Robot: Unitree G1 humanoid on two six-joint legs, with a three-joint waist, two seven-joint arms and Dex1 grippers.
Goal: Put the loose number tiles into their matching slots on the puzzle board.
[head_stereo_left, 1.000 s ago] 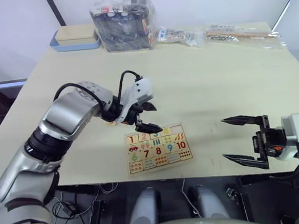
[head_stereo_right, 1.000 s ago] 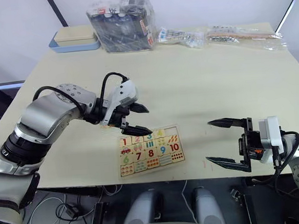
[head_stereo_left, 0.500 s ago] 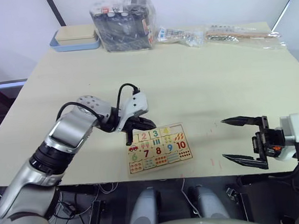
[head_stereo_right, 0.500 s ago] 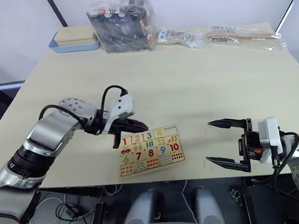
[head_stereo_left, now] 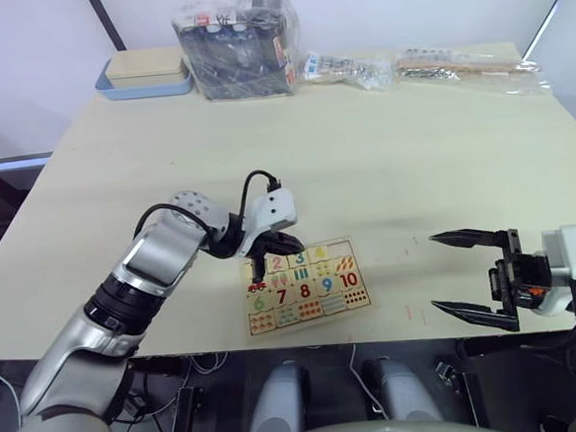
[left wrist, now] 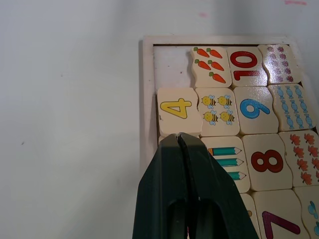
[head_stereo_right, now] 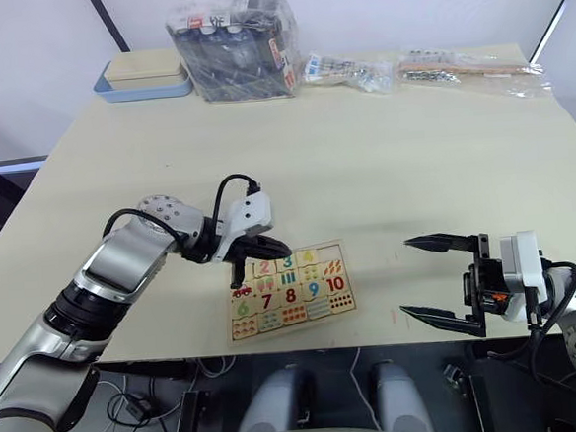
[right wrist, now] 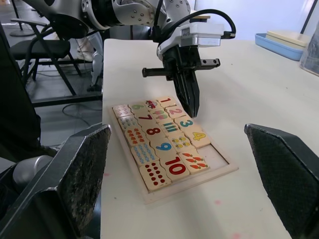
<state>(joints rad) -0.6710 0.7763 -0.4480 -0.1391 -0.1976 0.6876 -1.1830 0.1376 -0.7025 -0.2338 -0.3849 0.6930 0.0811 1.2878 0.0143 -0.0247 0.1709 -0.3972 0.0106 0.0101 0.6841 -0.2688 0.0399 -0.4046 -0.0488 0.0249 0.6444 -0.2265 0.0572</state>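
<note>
The table (head_stereo_left: 382, 150) carries the puzzle board (head_stereo_left: 306, 286) near its front edge. The left gripper (left wrist: 180, 137), fingers pressed together, points down at the board's number row beside the 4 tile (left wrist: 175, 107). The right gripper (head_stereo_left: 470, 272) hovers wide open, well apart from the board.

Between the right gripper's (right wrist: 192, 169) two widely spread black fingers (right wrist: 75, 169) lies the puzzle board (right wrist: 219, 172) on the pale table (right wrist: 279, 104). Beyond it the left gripper (right wrist: 192, 102) points down at a slant, fingers pressed together, tips at the number 3 tile (right wrist: 185, 123), beside the yellow 4 tile (right wrist: 198, 135). The corner slot (right wrist: 218, 151) next to the 4 is bare.
</note>
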